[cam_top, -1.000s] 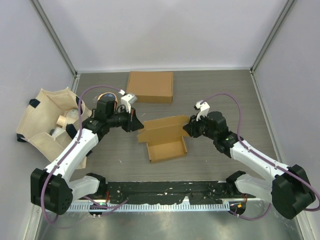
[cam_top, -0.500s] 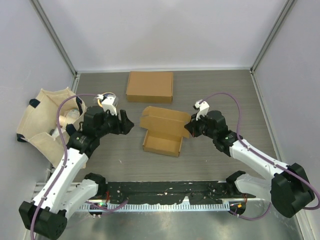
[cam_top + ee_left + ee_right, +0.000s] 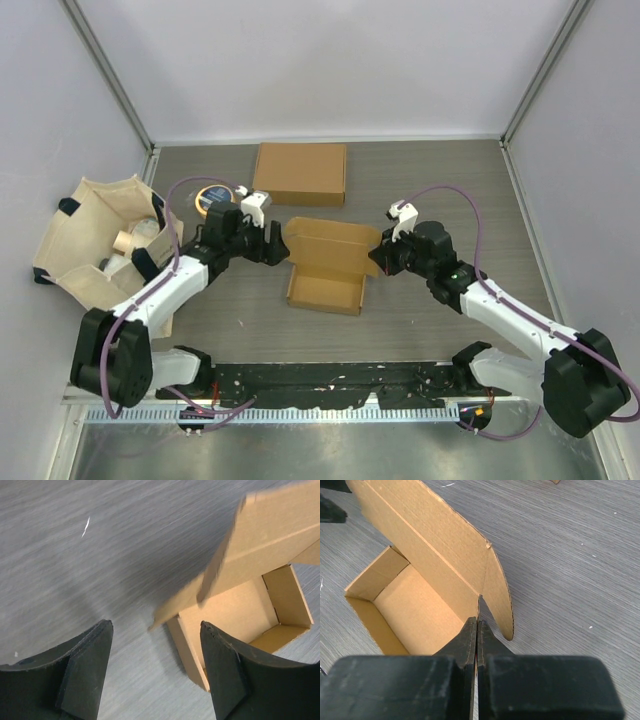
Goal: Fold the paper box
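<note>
The paper box (image 3: 325,290) lies open in the middle of the table, tray towards the arms, its lid (image 3: 330,238) tilted up behind. My left gripper (image 3: 276,246) is open just left of the lid's left edge, apart from it. In the left wrist view the box (image 3: 235,615) lies ahead and to the right of the open left gripper (image 3: 155,624), only table between the fingers. My right gripper (image 3: 377,256) is shut on the lid's right edge; in the right wrist view the right gripper (image 3: 478,622) pinches the cardboard edge beside the rounded flap (image 3: 500,597).
A closed flat cardboard box (image 3: 300,173) lies at the back of the table. A beige cloth bag (image 3: 95,235) holding several items sits at the left edge, with a round orange-rimmed tin (image 3: 212,193) beside it. A black rail (image 3: 330,385) runs between the arm bases.
The left gripper opened and let go of the box, swung away left, then came back beside the lid. The right gripper closed on the lid's right edge. The box turned and settled flat.
</note>
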Available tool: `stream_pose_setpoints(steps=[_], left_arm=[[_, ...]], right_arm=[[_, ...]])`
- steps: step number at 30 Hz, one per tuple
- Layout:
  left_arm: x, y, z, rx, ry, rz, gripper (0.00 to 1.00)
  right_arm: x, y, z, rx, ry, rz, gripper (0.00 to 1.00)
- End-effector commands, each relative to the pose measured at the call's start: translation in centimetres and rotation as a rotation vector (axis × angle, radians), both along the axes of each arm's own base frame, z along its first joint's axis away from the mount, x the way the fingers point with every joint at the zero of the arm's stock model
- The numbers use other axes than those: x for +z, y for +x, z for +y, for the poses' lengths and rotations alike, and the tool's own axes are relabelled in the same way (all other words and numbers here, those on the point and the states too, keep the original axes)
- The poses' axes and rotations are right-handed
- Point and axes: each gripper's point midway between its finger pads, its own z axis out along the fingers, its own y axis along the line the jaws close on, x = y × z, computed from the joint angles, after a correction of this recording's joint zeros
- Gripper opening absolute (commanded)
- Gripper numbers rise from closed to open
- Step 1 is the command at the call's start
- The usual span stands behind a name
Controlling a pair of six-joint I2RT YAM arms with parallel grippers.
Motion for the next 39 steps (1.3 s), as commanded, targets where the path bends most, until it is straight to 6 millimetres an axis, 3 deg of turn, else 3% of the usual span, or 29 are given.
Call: stream_pose_setpoints(steps=[1, 5, 6, 12, 19, 21, 24, 33, 39], left_arm=[[3.9, 2.8, -2.8, -0.166, -0.059, -0.185, 0.73], [4.5, 2.7, -4.3, -0.268, -0.099, -0.198, 0.66], [4.5, 2.7, -4.4, -0.277, -0.103, -0.197, 0.58], [3.2, 1.6, -4.7, -0.305, -0.119, -0.123, 0.29], [3.6, 2.0, -4.3, -0.254, -0.059, -0.112, 0.09], [3.5, 1.8, -4.4, -0.244, -0.028, -0.093, 0.08], [2.6, 1.3, -4.1, -0.236, -0.013, -0.050, 0.14], [2.4, 0.9, -4.7, -0.210, 0.056, -0.055, 0.09], [2.1, 0.6, -4.6, -0.197, 0.088, -0.073, 0.17]], right_arm=[[1.8, 0.0, 0.3, 0.019, 0.029, -0.055, 0.01], [1.8, 0.0, 0.4, 0.029, 0.032, -0.053, 0.01], [2.0, 0.0, 0.5, 0.030, 0.033, -0.058, 0.01], [1.9, 0.2, 0.4, 0.021, 0.028, -0.057, 0.01], [2.4, 0.9, 0.1, -0.013, 0.018, -0.069, 0.01], [2.5, 1.4, -0.1, -0.038, 0.015, -0.071, 0.01], [2.8, 1.6, -0.1, -0.043, 0.017, -0.077, 0.01], [3.7, 1.9, 0.2, -0.063, 0.038, -0.092, 0.01], [3.9, 2.1, 0.6, -0.075, 0.053, -0.090, 0.01]])
